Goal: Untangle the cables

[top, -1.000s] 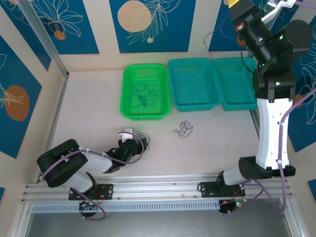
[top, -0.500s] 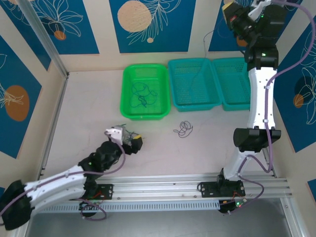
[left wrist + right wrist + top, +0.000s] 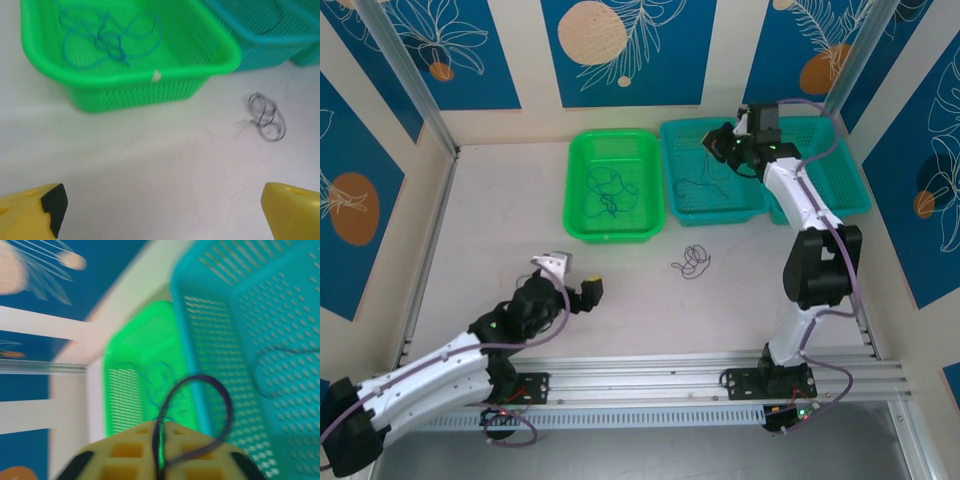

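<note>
Swung down from high to the teal basket (image 3: 713,212) with right hand (image 3: 725,145), dark cable (image 3: 220,390) pinched and dangling inside — ready for release. Opened left hand (image 3: 572,278) fully, nothing held — one coil (image 3: 695,260) left on tabletop (image 3: 500,220).

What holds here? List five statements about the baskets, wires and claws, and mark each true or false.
1. The green plastic mesh basket holds a curly blue wire. True.
2. The left claw grips a wire. False: it is wide open, with nothing between its fingers.
3. A dark coiled wire lies on the white table, outside the baskets. True.
4. The right claw hangs over the green plastic mesh basket. False: it is over the middle teal plastic mesh basket.
5. The right claw pinches a thin dark wire loop. True.
</note>
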Tool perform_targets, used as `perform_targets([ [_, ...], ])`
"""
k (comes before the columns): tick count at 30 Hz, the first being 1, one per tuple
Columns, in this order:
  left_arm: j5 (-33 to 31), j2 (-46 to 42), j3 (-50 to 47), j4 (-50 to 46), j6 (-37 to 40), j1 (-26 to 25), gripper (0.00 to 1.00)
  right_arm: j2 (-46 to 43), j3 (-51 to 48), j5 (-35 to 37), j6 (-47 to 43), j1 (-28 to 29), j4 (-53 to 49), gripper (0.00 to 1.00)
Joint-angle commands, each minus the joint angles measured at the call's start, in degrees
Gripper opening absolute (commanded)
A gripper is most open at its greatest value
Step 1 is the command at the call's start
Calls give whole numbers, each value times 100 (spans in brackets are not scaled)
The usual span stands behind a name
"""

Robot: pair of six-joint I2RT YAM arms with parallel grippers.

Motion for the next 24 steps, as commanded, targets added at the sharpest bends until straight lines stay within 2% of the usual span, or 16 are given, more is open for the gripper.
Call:
perform_targets([
  [1, 525, 434, 519, -278, -418, 188, 100, 388, 651, 565, -805, -8, -1404, 40],
  [2, 608, 549, 658, -323, -464, 224, 99, 400, 804, 671, -945, 15, -1621, 62],
  [3, 670, 631, 776, -361, -493, 258, 99, 338, 844, 747, -1033, 17, -1681, 74],
  [4, 762, 693, 903, -388, -489, 288, 98, 212, 832, 821, -1084, 9, -1681, 94],
  [5, 861, 748, 993, -382, -457, 314, 98, 70, 800, 885, -1116, -14, -1654, 100],
  [9, 1265, 931, 1374, -364, -283, 335, 98, -544, 671, 884, -1179, -85, -1585, 100],
  [13, 2097, 1136, 1798, -385, -5, 336, 98, -1540, 10, 749, -1127, -84, -1335, 97],
  [18, 3022, 1181, 2073, -323, 235, 327, 98, -3323, -2059, 706, -995, 45, -470, 95],
  [21, 3352, 1157, 2071, -250, 292, 316, 98, -4346, -3384, 1140, -816, 314, -109, 93],
  [24, 3456, 1190, 2023, -258, 312, 319, 98, -4859, -4350, 1674, -518, 655, -94, 90],
])
